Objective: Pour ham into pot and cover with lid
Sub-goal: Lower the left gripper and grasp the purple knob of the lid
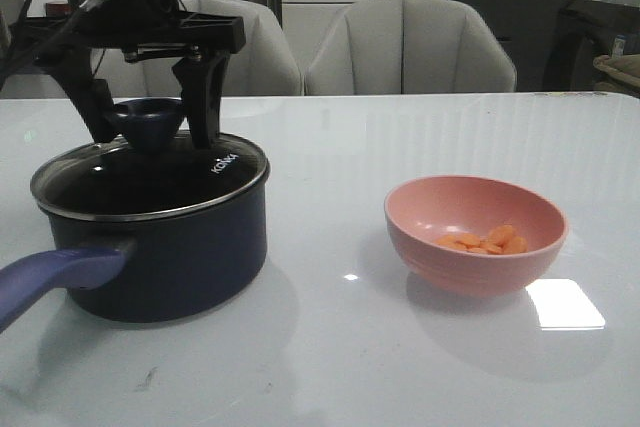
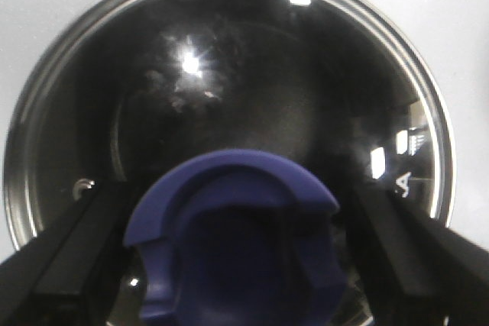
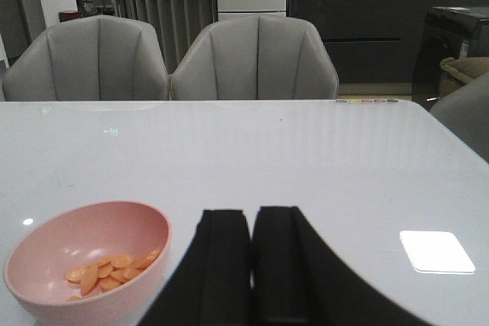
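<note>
Ham (image 1: 482, 242) is what I have to move, a few thin orange slices lying in the pink bowl (image 1: 476, 231) on the right of the table (image 1: 380, 137), well apart from the pot (image 1: 150, 237). The pot stands near the left edge, its long handle (image 1: 55, 282) pointing toward the near left. The lid (image 1: 150, 172) sits on the pot, so it has to come off before any pouring. My left gripper (image 1: 148, 117) hangs over it with its jaws spread on either side of the knob (image 2: 237, 242), not yet clamped. I judge the glass lid stiff, fairly heavy and breakable, so the knob is the one sound place to hold it. My right gripper (image 3: 252, 265) waits just right of the bowl, fingers pressed together and holding nothing. The slices look light and loose; I judge they will slide out if I grip the bowl by its rim.
</note>
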Robot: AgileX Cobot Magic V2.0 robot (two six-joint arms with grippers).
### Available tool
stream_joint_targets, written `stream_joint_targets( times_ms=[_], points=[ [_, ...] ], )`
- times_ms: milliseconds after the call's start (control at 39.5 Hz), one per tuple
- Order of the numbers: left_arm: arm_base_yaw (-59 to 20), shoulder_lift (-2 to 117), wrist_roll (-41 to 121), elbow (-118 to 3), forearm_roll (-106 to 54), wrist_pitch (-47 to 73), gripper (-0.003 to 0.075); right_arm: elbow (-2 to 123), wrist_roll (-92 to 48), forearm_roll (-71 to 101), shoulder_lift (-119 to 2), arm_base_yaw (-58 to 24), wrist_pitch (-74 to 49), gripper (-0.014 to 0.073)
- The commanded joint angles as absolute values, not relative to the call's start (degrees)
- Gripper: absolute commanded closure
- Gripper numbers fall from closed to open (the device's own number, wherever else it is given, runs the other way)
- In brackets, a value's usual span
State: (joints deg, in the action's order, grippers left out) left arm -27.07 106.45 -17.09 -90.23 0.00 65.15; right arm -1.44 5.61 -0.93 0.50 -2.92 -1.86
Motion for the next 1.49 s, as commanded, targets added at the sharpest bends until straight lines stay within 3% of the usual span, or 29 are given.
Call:
stream_joint_targets(
  times_ms=[0, 759, 1164, 1468],
  points=[
    [-27.4, 104.1, -17.8, -92.1, -0.7, 64.3, 0.0134, -2.1, 5.4, -1.6, 1.7, -2.8, 2.9, 0.0442],
    [-27.4, 105.5, -17.8, -92.1, 0.0, 64.4, 0.0300, -2.1, 5.4, -1.6, 1.7, -2.8, 2.9, 0.0442],
    [-27.4, 105.5, -17.8, -92.1, 1.4, 64.1, 0.0435, -2.1, 5.4, -1.6, 1.7, -2.8, 2.9, 0.0442],
    [-27.4, 105.4, -17.2, -94.7, 1.7, 64.5, 0.0472, -2.1, 5.4, -1.6, 1.7, -2.8, 2.9, 0.0442]
  ],
)
